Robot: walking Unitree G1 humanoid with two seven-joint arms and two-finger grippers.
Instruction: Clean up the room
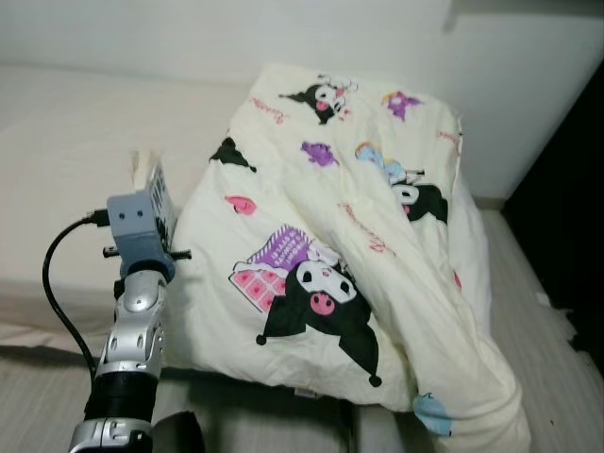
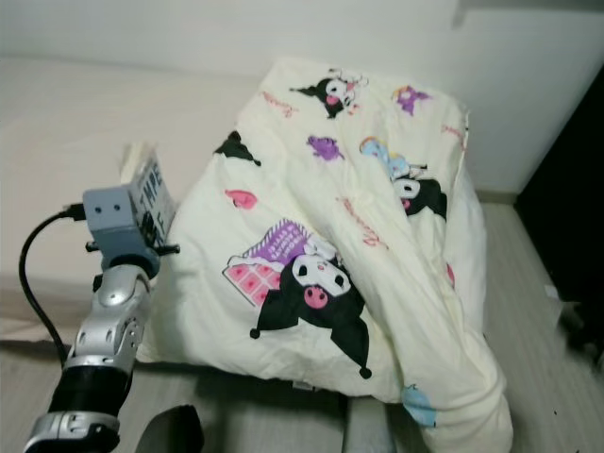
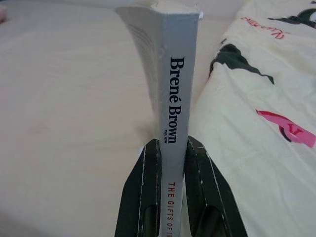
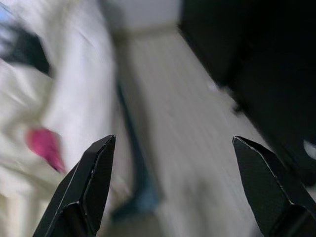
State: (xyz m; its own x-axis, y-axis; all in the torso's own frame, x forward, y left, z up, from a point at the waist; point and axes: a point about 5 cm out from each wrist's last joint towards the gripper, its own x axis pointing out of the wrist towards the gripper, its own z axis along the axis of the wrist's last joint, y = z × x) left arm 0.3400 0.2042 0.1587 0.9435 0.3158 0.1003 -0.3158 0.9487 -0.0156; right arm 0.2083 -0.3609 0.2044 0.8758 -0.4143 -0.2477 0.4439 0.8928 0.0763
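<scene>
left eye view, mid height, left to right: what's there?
bare mattress → left gripper's book → cartoon-print duvet → dark furniture

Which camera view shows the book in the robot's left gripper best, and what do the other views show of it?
The left wrist view: the book shows close up, its grey spine lettering readable, clamped in the left gripper. The eye views show it small, partly behind the wrist, above the bed beside the duvet.

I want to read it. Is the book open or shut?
Shut: the left hand pinches the book closed, spine showing, above the bed.
</scene>
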